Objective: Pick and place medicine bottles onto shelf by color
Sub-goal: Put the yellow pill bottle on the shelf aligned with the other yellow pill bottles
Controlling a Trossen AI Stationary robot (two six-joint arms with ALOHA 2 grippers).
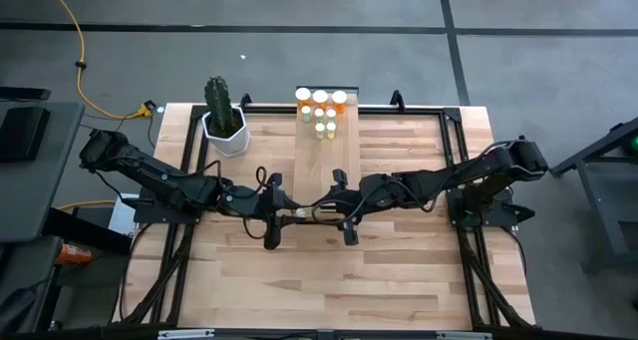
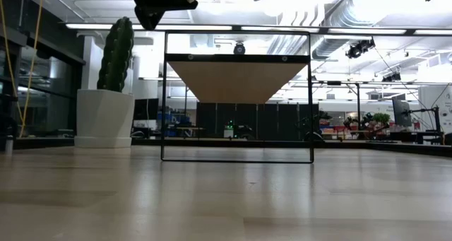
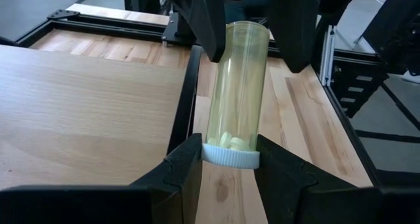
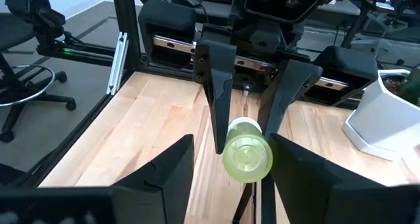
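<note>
Unlabelled pale green bottle spans left gripper; right gripper.

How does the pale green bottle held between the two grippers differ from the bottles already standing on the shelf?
The green bottle hangs in the air between the left gripper and right gripper, lying sideways; the shelf bottles stand upright, caps up, on the shelf. The green bottle is alone at mid-table; the shelf bottles cluster at the far end, orange and green sorted together. Its cap sits in the left gripper's fingers; theirs are untouched. All have white caps.
</note>
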